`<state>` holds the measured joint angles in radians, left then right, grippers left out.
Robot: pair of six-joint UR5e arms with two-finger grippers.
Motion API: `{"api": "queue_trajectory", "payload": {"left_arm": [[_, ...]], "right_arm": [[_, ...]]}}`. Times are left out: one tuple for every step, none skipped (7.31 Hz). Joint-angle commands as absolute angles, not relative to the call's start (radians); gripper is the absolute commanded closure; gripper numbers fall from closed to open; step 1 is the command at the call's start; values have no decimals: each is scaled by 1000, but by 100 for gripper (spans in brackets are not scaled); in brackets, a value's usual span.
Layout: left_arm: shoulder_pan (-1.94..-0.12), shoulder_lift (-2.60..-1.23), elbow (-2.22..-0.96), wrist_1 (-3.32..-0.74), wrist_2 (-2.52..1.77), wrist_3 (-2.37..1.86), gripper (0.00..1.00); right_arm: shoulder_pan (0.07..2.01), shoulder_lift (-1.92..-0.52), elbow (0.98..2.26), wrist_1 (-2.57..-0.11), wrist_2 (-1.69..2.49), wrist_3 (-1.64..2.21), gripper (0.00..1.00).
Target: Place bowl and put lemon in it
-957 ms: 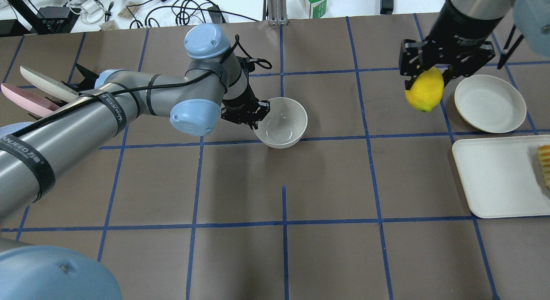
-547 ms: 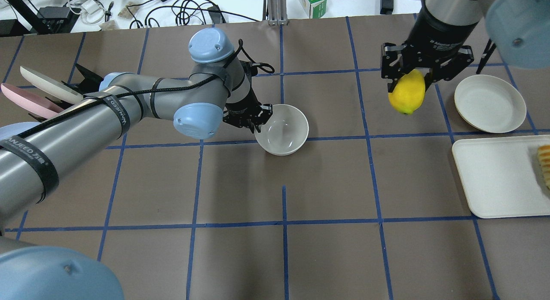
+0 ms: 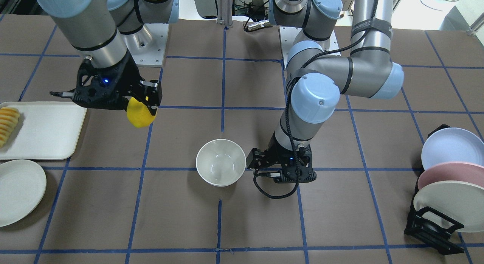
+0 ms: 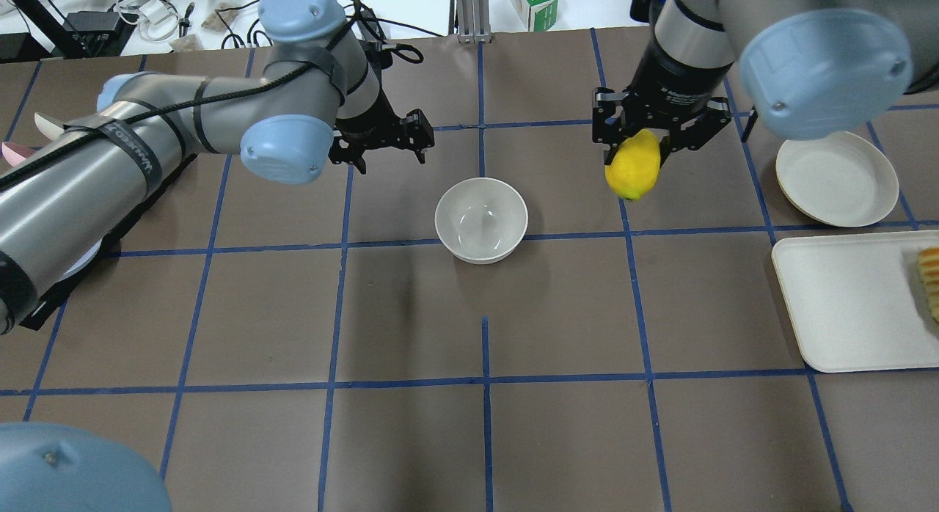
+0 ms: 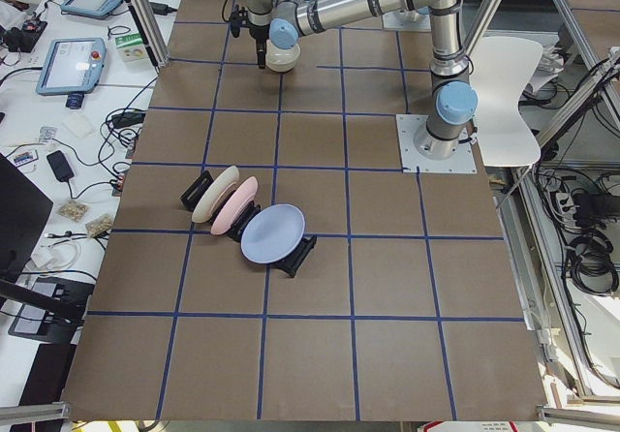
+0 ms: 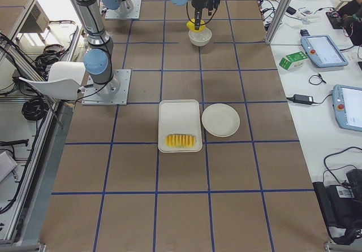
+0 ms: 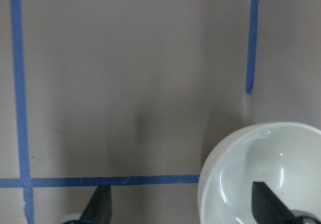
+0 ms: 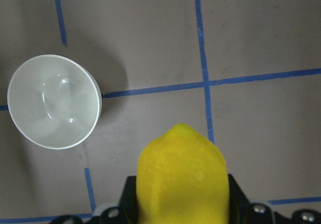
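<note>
The off-white bowl stands upright and empty on the brown table, also seen in the front view. My left gripper is open and empty, up and just to the left of the bowl, apart from it. In the left wrist view its fingertips are spread wide, with the bowl low on the right. My right gripper is shut on the yellow lemon and holds it in the air to the right of the bowl. The right wrist view shows the lemon and the bowl.
A flat off-white plate and a white tray with ridged sliced food lie at the right. A black rack with several plates stands on my left side. Blue tape lines grid the table.
My left gripper has let go of the bowl's rim and drawn up and a little to the left. My right gripper has carried the lemon leftward, closer to the bowl.
</note>
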<state>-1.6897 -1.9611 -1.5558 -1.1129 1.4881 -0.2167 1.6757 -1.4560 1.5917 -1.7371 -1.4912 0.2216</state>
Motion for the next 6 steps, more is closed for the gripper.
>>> {"api": "queue_trajectory", "payload": {"left_arm": [[-1652,-1941,-1435,-1331,1544,-195,0],[-1648,-1925,-1416,-1401,1552,-195,0],[-1635,-1893,-1413,-1476,1574,-195,0],[-1635,-1861,-1408,-1521,1624,-195,0],[-1629,-1833,-1411,-1561,1615,-192,0],[-1635,-1807,-1411,-1624,1615,-193,0]], "right_arm": [[1837,-1299,1572,-1929,-1518,359,65],[1877,-1246,1565,-2001,-1541,403,65],[1909,-1194,1565,-2066,-1545,399,65],[1917,-1148,1566,-2109,-1546,388,65],[1921,-1120,1569,-2123,-1546,368,65],[1925,-1089,1569,-2138,-1546,359,65]]}}
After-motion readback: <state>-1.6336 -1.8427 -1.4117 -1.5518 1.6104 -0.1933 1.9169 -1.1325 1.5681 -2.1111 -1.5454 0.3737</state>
